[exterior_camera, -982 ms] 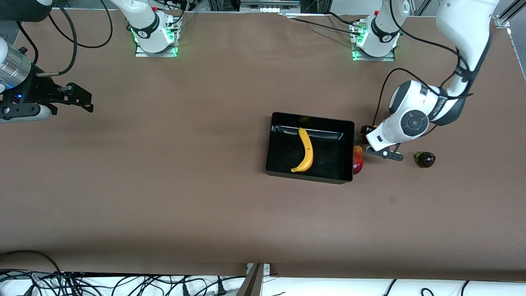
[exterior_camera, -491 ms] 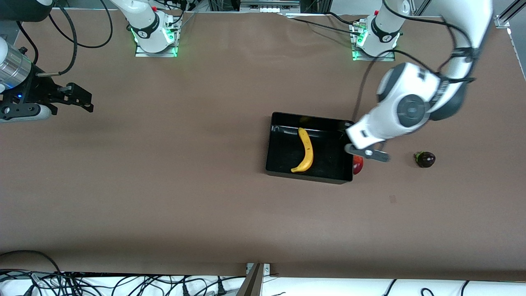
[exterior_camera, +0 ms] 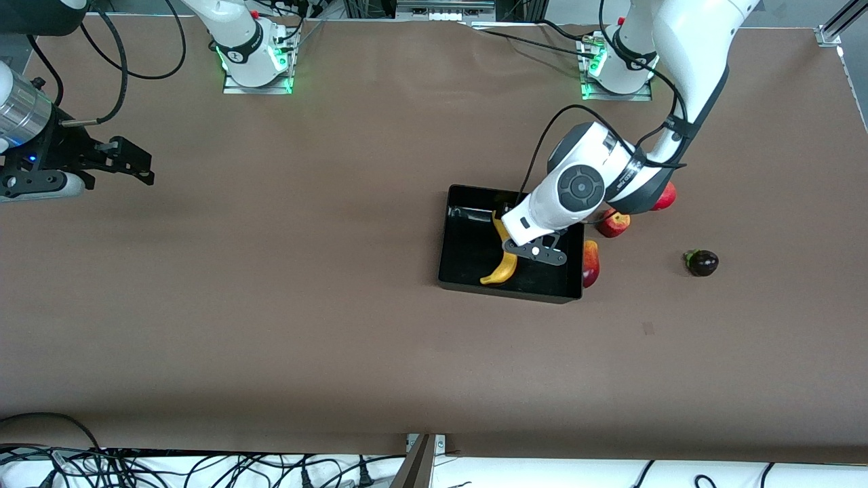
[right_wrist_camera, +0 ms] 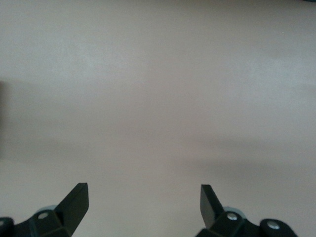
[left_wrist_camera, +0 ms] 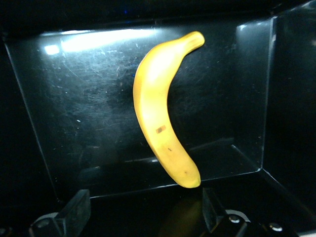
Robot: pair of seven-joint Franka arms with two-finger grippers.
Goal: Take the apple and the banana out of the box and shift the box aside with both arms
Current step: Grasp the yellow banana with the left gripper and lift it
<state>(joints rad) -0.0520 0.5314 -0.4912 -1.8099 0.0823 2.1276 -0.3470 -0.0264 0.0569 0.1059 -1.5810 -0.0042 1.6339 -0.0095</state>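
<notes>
The black box [exterior_camera: 468, 271] holds the yellow banana [exterior_camera: 504, 266]. My left gripper [exterior_camera: 536, 252] hangs open and empty over the box, above the banana. In the left wrist view the banana [left_wrist_camera: 157, 116] lies on the box floor [left_wrist_camera: 84, 108], and its end is near one finger [left_wrist_camera: 213, 210] of the left gripper [left_wrist_camera: 143, 217]. The mango [exterior_camera: 590, 264] lies against the box's outer wall. A red apple [exterior_camera: 614, 223] and the pomegranate [exterior_camera: 668, 196], partly hidden by the arm, lie nearby. The purple fruit [exterior_camera: 702, 262] sits toward the left arm's end. My right gripper [exterior_camera: 129, 168] waits open, and in its wrist view [right_wrist_camera: 143, 202] only table shows.
Brown table [exterior_camera: 305, 325] all round the box. The arms' bases [exterior_camera: 254, 61] stand along the table's edge farthest from the front camera. Cables hang along the edge nearest to the front camera.
My left arm has swung from beside the mango to over the box and the banana. This uncovered the apple and the pomegranate. The right arm has not moved.
</notes>
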